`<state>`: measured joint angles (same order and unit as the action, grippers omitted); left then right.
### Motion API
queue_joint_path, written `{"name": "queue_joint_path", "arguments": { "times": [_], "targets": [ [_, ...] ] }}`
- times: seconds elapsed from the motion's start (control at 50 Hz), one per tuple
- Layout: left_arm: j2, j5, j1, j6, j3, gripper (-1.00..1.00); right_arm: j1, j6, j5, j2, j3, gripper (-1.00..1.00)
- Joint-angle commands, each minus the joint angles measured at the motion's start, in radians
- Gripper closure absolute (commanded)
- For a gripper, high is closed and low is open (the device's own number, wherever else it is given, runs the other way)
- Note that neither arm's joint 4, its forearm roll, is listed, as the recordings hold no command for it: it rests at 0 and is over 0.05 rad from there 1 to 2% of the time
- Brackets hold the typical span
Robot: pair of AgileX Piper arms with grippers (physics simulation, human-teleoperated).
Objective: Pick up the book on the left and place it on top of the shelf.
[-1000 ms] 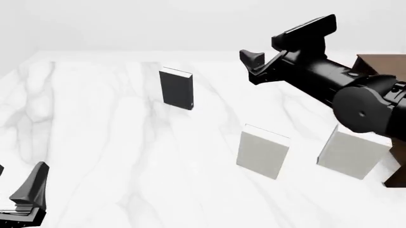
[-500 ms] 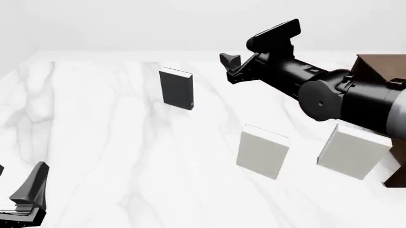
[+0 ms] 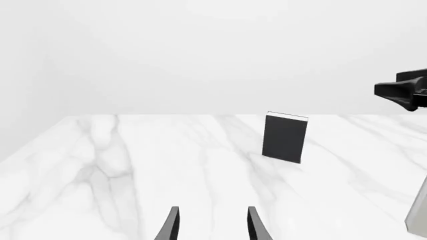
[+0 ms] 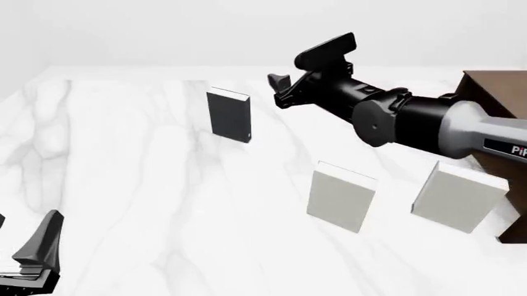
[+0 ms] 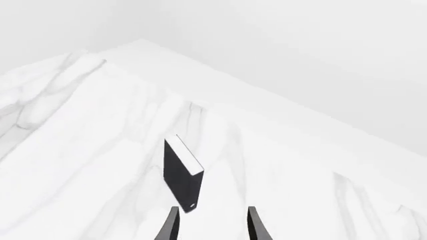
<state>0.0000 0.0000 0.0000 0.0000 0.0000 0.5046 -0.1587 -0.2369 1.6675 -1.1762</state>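
Note:
The book is small and dark with white page edges, and it stands upright on the white marble table, left of centre. My right gripper hangs open in the air just right of it and a little above, with nothing between its fingers. In the right wrist view the book sits just ahead of the open gripper. My left gripper stands open at the near left corner, far from the book. The dark brown shelf shows at the right edge.
Two light grey books stand upright near the front right, one at centre-right and one beside the shelf. The right arm's tip shows in the left wrist view, along with the edge of a grey book.
My right arm has swung left from near the shelf toward the dark book, still open. The left arm and all books have stayed in place.

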Motion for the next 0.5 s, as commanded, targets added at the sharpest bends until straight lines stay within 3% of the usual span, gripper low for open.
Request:
{"name": "queue_joint_path", "arguments": {
  "times": [0.02,0.5],
  "targets": [
    [0.0,0.0,0.0,0.0,0.0,-1.0,0.004,0.007,-0.01,0.077,-0.052,-1.0],
    [0.0,0.0,0.0,0.0,0.0,-1.0,0.001,0.012,-0.04,0.196,-0.118,-1.0]
  ]
}}
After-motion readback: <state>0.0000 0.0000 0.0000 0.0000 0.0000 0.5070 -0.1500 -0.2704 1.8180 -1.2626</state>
